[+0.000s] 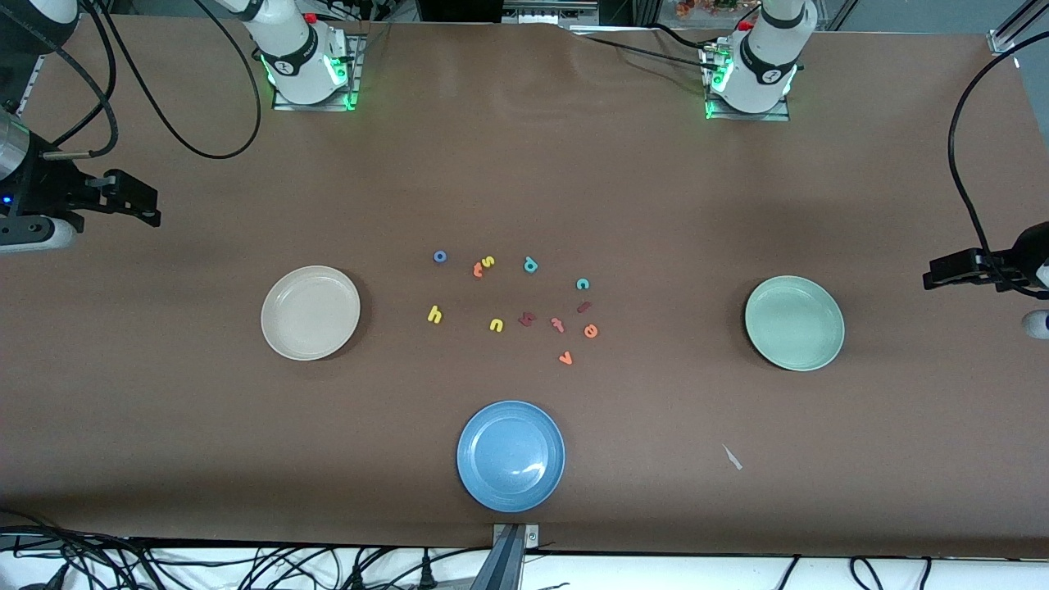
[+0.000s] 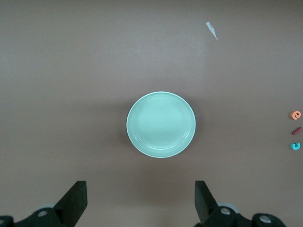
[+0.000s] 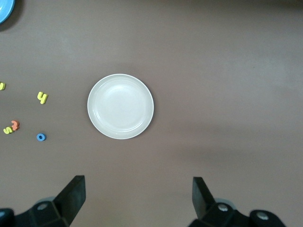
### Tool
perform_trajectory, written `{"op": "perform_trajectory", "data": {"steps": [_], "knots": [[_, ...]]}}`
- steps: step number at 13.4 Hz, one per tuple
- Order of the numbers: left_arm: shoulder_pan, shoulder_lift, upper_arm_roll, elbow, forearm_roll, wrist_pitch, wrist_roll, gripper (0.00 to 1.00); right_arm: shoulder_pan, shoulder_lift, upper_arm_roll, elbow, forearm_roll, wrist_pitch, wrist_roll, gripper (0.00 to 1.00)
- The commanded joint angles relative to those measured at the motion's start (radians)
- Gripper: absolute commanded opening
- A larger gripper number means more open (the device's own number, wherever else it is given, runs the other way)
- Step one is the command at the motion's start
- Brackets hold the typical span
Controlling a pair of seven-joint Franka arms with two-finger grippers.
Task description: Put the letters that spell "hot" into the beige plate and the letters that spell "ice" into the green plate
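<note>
Brown table (image 1: 524,492) with three plates and a scatter of small foam letters at its middle. Beige plate (image 1: 311,312) toward the right arm's end, green plate (image 1: 794,322) toward the left arm's end, blue plate (image 1: 510,455) nearest the front camera; nothing in any of them. Between beige and green plates: yellow h (image 1: 434,314), blue o (image 1: 440,256) farther from the camera, orange t (image 1: 478,270) just beside a yellow s (image 1: 488,262). Toward the green plate: teal c (image 1: 583,284), maroon i (image 1: 584,307) and orange e (image 1: 591,330), in a short row, apart from one another. Among them also a yellow u (image 1: 496,325), teal p (image 1: 530,265), pinkish f (image 1: 558,324), maroon angular letter (image 1: 527,319) and orange v (image 1: 565,358). Left gripper (image 2: 139,201) up in the air at the table's edge near the green plate, fingers spread wide, holding nothing. Right gripper (image 3: 137,198) likewise aloft near the beige plate, wide open and empty. Both arms waiting.
</note>
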State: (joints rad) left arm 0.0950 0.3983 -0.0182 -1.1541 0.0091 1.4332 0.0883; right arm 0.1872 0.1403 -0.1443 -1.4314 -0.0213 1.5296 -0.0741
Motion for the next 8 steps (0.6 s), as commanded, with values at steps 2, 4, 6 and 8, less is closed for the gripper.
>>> {"op": "perform_trajectory", "data": {"steps": [2, 4, 6, 8], "knots": [[0.000, -0.004, 0.003, -0.003, -0.023, 0.004, 0.024, 1.00, -0.003, 0.005, 0.000, 0.019, 0.009, -0.019, -0.003, 1.00], [-0.009, -0.003, 0.003, -0.003, -0.023, 0.007, 0.024, 1.00, -0.005, 0.005, 0.000, 0.017, 0.009, -0.019, -0.003, 1.00], [-0.001, -0.001, 0.003, -0.003, -0.023, 0.009, 0.025, 1.00, -0.005, 0.005, 0.000, 0.019, 0.009, -0.019, -0.003, 1.00], [-0.005, 0.005, 0.003, -0.003, -0.021, 0.009, 0.022, 1.00, -0.005, 0.005, 0.000, 0.019, 0.011, -0.019, -0.003, 1.00]]}}
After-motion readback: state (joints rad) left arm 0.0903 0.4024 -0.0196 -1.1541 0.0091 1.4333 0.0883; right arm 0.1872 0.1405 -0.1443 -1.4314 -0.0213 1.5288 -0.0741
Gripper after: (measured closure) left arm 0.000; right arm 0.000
